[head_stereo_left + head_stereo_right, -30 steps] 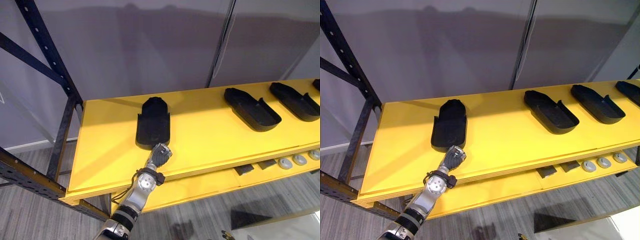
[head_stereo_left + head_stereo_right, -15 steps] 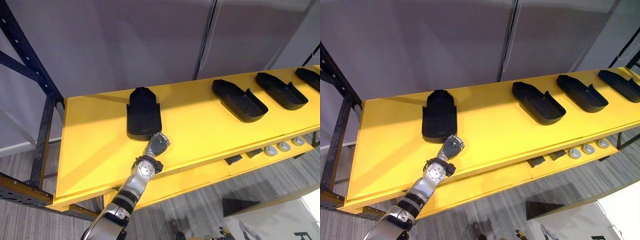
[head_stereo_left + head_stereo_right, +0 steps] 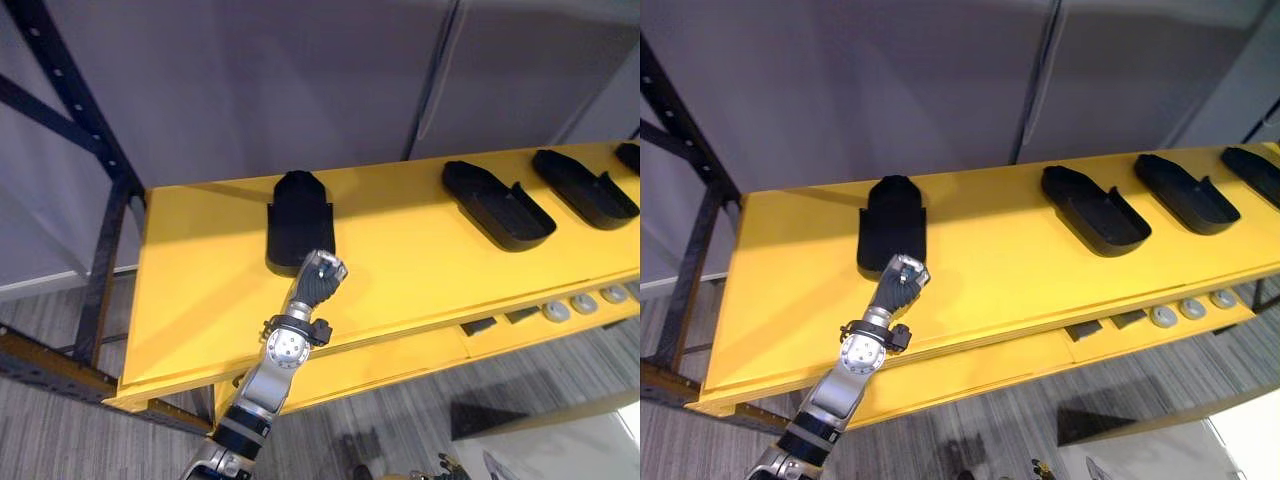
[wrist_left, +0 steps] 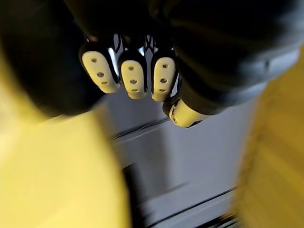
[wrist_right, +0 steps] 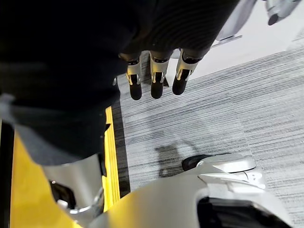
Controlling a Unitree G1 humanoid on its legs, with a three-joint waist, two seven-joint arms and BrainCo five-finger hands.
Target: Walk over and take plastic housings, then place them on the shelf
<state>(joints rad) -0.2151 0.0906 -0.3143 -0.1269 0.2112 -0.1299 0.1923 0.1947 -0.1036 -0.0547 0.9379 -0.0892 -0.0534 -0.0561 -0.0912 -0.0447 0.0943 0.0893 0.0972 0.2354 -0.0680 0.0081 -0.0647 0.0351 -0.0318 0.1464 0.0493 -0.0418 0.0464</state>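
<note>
A black plastic housing (image 3: pixel 299 220) lies flat on the yellow shelf board (image 3: pixel 400 270), near its left end. My left hand (image 3: pixel 318 278) hovers at that housing's near end with its fingers curled and nothing in them; the left wrist view shows the curled fingertips (image 4: pixel 133 78) bare. Further right lie a second, a third and a fourth housing. My right hand (image 5: pixel 154 78) hangs beside my body with straight fingers pointing at the grey floor, holding nothing.
A black steel rack upright (image 3: pixel 95 160) stands at the shelf's left end. On a lower yellow board (image 3: pixel 400 355) under the front edge lie round metal parts (image 3: pixel 584 303) and small dark blocks (image 3: pixel 478 326). A grey wall rises behind the shelf.
The camera has shifted. My left hand has barely moved and is still at the housing's near end, fingers still curled.
</note>
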